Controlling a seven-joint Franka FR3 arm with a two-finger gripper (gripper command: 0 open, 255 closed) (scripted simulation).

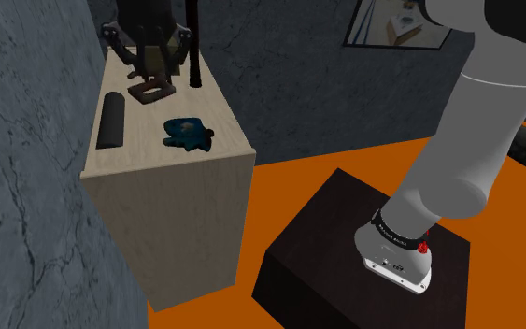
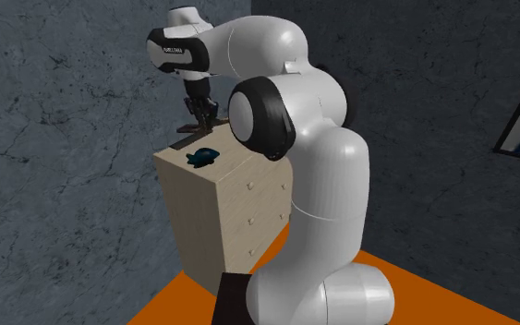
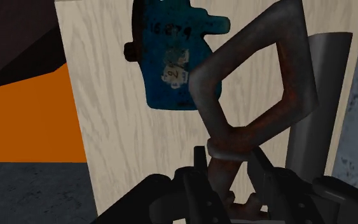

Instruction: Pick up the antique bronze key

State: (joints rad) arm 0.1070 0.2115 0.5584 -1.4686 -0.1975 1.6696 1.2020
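Key (image 3: pixel 229 145): one | claw (image 3: pixel 229 168) clamped on it | blue object (image 3: pixel 171 57): one | black cylinder (image 1: pixel 111 119): one

Pale wooden dresser (image 1: pixel 195 215) on orange floor (image 1: pixel 345 159), cracked grey walls (image 1: pixel 27 140).

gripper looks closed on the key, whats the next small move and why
Probably a short straight lift. In the wrist view the gripper looks shut on the shaft of the key, while the shoulder view shows its looped end low over the dresser top; whether it touches is unclear. Going straight up should keep it away from the blue object and black cylinder nearby.
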